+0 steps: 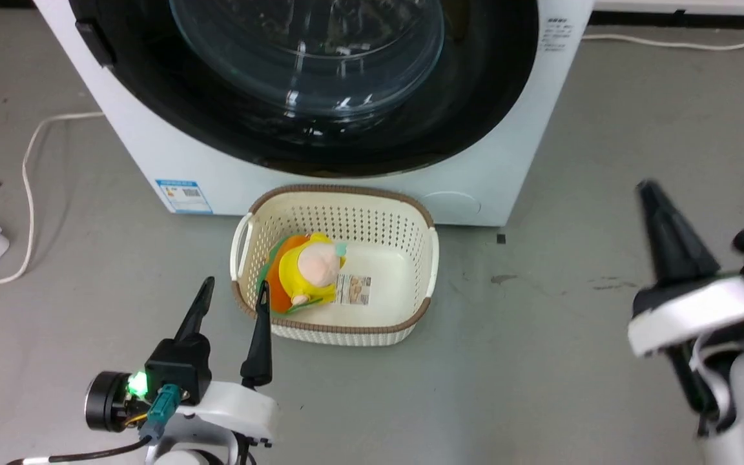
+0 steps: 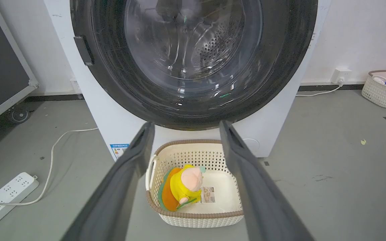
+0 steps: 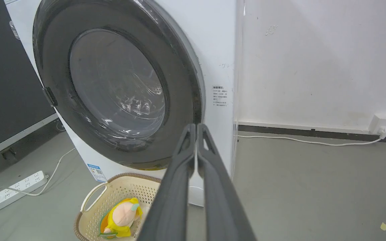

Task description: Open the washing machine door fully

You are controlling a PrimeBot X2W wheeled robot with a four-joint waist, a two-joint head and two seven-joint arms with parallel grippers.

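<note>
Finding: the large round glossy black washing machine door (image 1: 475,97) appears closed against the big white boxy washing machine (image 1: 146,142), ahead of and above both pincers. Its small black edge tab (image 1: 91,42) lies ahead-left of my left gripper (image 1: 235,284), which is spread wide and empty. My right gripper (image 3: 196,126) is pinched together on nothing, with the tab far across to its left. Judgement: the left arm is nearer. A cream perforated basket (image 1: 423,303) sits just ahead of it.

No wording is coming through legibly: the blue label sticker (image 1: 183,196) low on the washing machine (image 1: 172,152) is showing only tiny print, the block of grey print (image 1: 554,33) by its right edge is blurring, and the paper tag (image 1: 353,289) lying in the basket (image 1: 340,190) is showing unreadable marks.
</note>
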